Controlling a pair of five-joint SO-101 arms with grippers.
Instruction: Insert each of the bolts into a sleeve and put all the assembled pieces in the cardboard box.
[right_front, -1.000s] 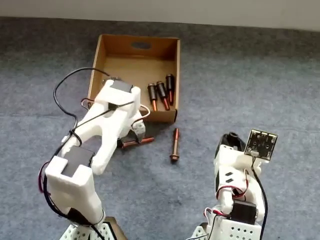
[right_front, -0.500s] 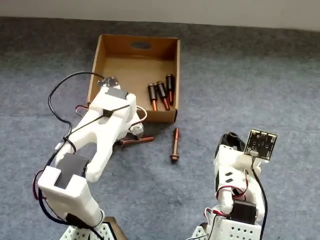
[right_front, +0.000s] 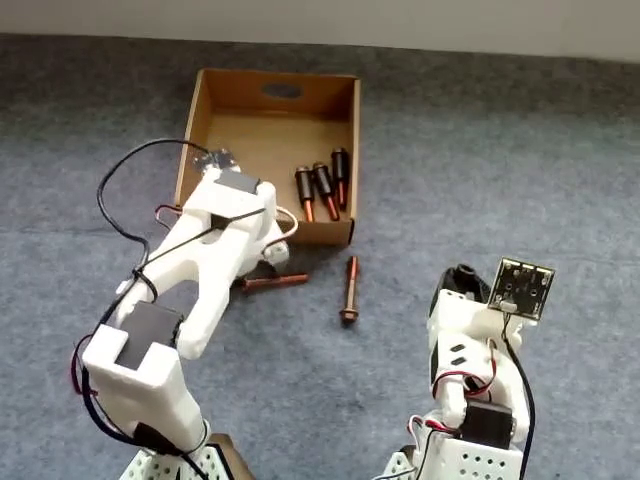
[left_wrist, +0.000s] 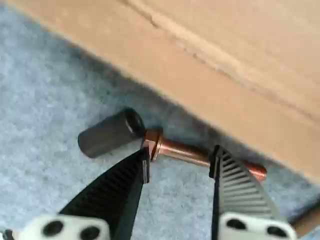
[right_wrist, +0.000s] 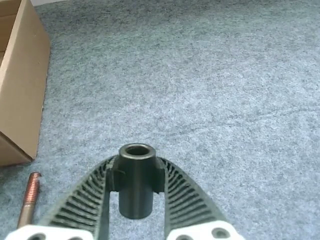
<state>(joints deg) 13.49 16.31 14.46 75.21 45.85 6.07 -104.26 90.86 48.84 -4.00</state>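
Left pincer (left_wrist: 180, 161) apart, straddling a bolt (left_wrist: 186, 152) on the counter (right_front: 560, 150) just beside the cardboard box (right_front: 196, 130), loose sleeve (left_wrist: 107, 134) at its head. Right pincer (right_wrist: 136, 170) clamped on held sleeve (right_wrist: 135, 192). Three assembled pieces (right_front: 322, 185) boxed — by my read two left to do, second bolt (right_front: 350, 288) untouched.

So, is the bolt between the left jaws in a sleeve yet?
Out: the bolt lies bare, its head by the sleeve's mouth.

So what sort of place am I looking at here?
Probably a robotics test bench rather than a factory floor: two white plastic robot arms work at a grey felt-covered table, beside a small brown cardboard box holding three sleeved copper bolts.
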